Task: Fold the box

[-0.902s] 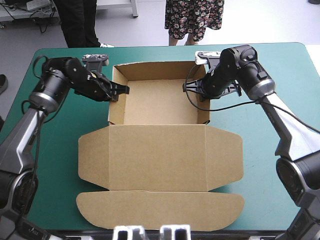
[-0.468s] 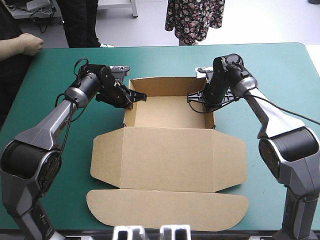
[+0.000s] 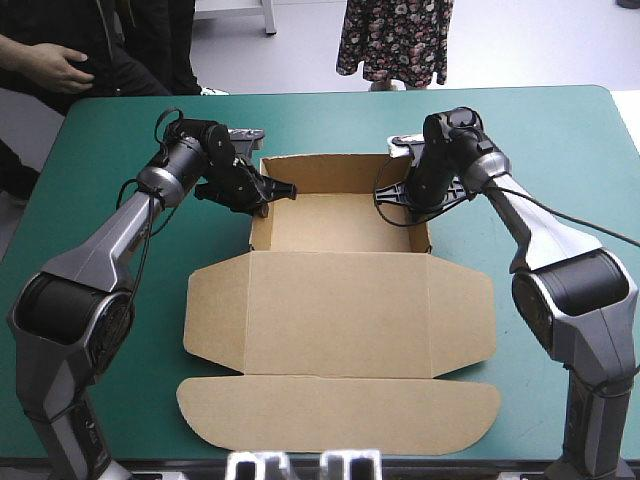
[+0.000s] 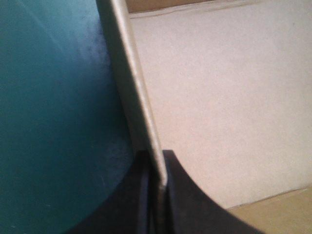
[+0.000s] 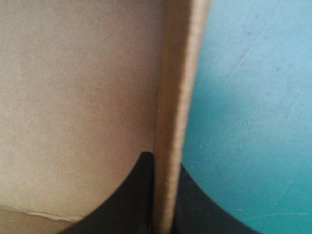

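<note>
Box (image 3: 340, 300) (brown) pinched by left tool (image 4: 157, 176), right tool (image 5: 164, 171).

The left arm (image 3: 95, 255) reaches forward and bends inward at the wrist, elbow kept low. The left gripper (image 3: 266, 190) has its black fingers (image 4: 187, 200) all but together, pinching the left wall of the box (image 3: 340, 215). The right arm (image 3: 545, 240) mirrors this pose from the other side. The right gripper (image 3: 404, 192) points inward and pinches the right wall the same way.
</note>
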Robot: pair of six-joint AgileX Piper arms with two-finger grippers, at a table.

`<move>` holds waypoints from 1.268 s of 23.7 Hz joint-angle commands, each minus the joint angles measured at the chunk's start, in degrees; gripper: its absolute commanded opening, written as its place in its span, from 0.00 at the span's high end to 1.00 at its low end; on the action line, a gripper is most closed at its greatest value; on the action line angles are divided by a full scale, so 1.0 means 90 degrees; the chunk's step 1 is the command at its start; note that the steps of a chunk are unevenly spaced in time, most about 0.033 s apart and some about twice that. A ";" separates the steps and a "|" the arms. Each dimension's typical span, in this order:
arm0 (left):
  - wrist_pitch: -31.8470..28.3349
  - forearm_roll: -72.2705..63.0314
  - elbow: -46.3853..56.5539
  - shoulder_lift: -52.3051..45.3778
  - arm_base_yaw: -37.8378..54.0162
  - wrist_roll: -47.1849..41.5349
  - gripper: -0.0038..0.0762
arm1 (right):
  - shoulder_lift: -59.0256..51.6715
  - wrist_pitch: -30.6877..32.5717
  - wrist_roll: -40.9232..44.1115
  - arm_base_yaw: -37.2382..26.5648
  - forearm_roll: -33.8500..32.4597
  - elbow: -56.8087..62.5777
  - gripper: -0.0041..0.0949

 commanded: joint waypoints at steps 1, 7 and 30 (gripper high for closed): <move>-0.0301 -0.0667 -0.0116 -0.0046 -0.0147 -0.0039 0.94 | -0.0217 0.0010 -0.0334 0.0157 0.0667 -0.0399 0.91; -0.0006 -0.0564 -0.0178 -0.0046 -0.0147 -0.0010 0.68 | -0.0242 0.0021 -0.0334 0.0157 0.0546 -0.0555 0.52; 0.0501 0.0277 -0.1514 -0.0057 -0.0147 -0.0131 0.41 | -0.0425 0.0021 -0.0156 0.0146 -0.0242 -0.1226 0.41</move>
